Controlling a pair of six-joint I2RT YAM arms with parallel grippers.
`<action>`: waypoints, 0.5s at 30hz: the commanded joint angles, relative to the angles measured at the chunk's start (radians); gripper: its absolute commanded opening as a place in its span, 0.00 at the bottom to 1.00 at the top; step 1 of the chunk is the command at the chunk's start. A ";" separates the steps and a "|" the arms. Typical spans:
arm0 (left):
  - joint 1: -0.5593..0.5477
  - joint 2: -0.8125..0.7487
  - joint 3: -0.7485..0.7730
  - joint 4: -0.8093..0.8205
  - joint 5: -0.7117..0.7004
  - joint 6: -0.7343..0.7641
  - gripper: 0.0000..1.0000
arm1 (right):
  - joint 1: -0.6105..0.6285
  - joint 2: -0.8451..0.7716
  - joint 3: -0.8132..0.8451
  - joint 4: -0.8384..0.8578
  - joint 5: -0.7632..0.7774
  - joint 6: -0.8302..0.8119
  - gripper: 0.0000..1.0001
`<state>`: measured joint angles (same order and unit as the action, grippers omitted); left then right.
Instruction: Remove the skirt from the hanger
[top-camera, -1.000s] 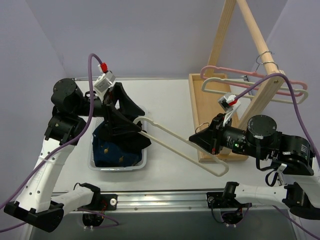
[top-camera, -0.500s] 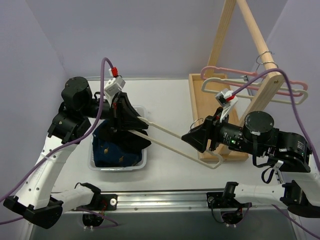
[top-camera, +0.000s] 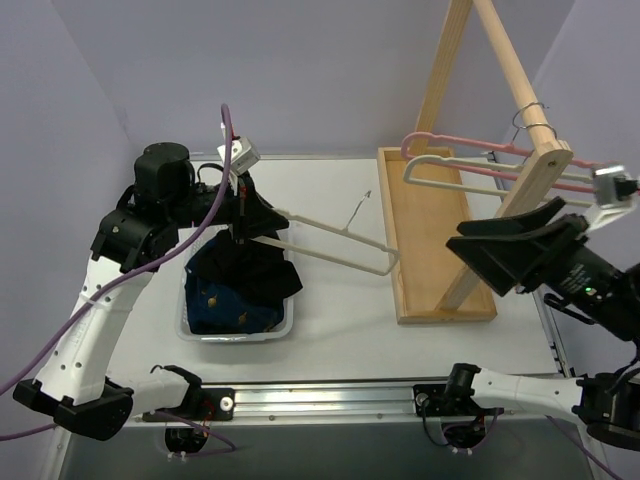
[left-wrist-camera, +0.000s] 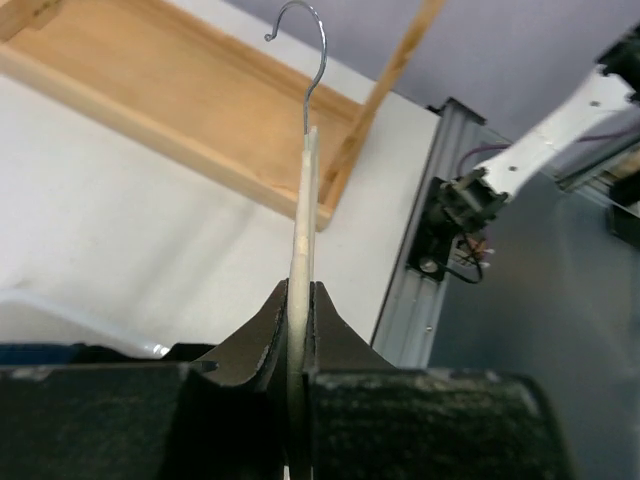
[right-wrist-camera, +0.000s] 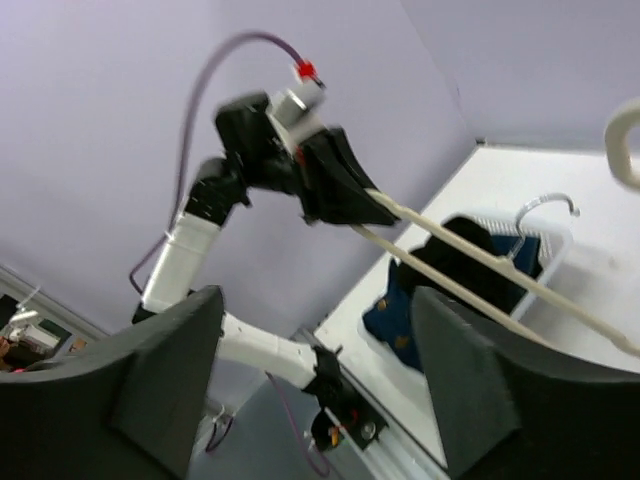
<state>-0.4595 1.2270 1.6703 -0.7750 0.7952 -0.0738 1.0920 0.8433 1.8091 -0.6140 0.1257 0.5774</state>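
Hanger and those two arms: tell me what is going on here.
The left end effector is shut on one end of the cream hanger, holding it out over the table with its hook toward the wooden rack. The hanger looks bare. The black skirt lies in the bin on a blue garment. The right end effector stands open by the rack, holding nothing.

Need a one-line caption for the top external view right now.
Left gripper clamps the bare cream hanger above the bin holding the skirt; right gripper open beside the wooden rack.
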 joint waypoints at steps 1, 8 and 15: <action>0.019 -0.021 -0.024 0.023 -0.172 0.025 0.02 | -0.035 0.060 0.077 0.091 -0.056 -0.005 0.65; 0.053 0.130 0.089 0.153 -0.162 0.003 0.02 | -0.121 0.103 0.092 0.010 -0.101 -0.044 0.00; 0.099 0.400 0.282 0.486 0.090 -0.119 0.02 | -0.144 -0.038 -0.148 0.108 -0.150 0.045 0.00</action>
<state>-0.3813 1.5459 1.8420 -0.5175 0.7616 -0.1074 0.9653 0.8768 1.7130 -0.5945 0.0357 0.5774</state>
